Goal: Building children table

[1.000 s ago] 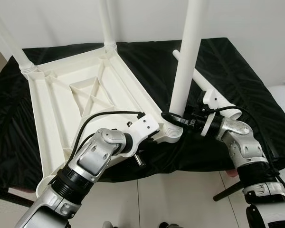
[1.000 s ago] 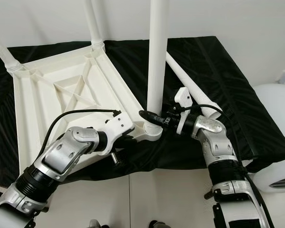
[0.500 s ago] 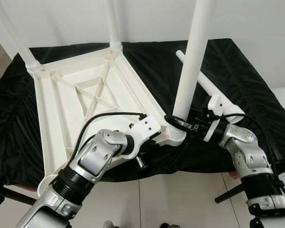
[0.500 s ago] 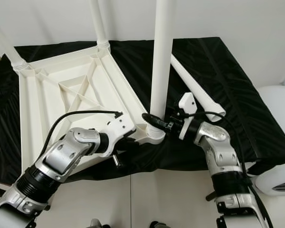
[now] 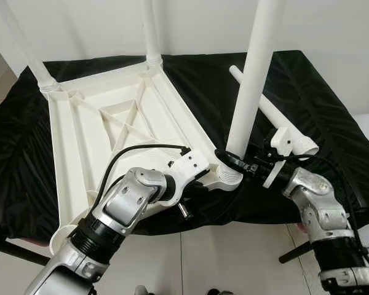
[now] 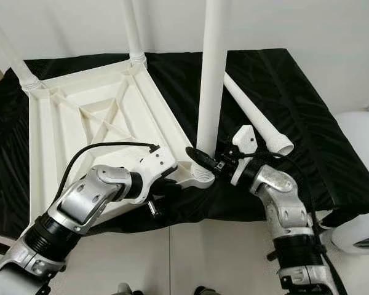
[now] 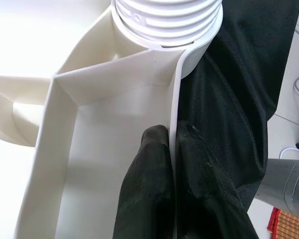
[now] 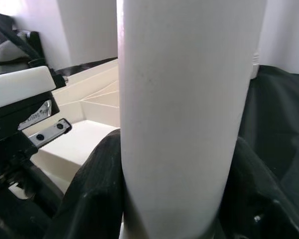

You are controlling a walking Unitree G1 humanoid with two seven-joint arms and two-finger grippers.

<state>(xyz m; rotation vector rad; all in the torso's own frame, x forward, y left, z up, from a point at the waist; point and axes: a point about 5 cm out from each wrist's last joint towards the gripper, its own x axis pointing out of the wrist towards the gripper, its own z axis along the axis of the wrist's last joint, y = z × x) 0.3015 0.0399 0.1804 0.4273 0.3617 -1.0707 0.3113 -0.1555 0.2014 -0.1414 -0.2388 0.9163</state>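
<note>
Your view looks down on a white tabletop lying upside down on a worktop draped in black cloth, its ribbed underside facing up. Two legs stand fitted at the far corners, one at 12 o'clock and one at 10 o'clock. A third leg stands upright in the near corner socket, close to the worktop's front edge. A loose leg lies on the cloth at 2 o'clock from that socket, just behind your right arm. Your right pincer reaches in from 3 o'clock and is closed around the base of the upright leg; the right wrist view shows a black finger on each side of the white tube. Your left pincer comes from 7 o'clock and pinches the tabletop's thin rim just beside the socket, one finger inside the rim and the other outside against the cloth. White floor tiles show below the worktop.
</note>
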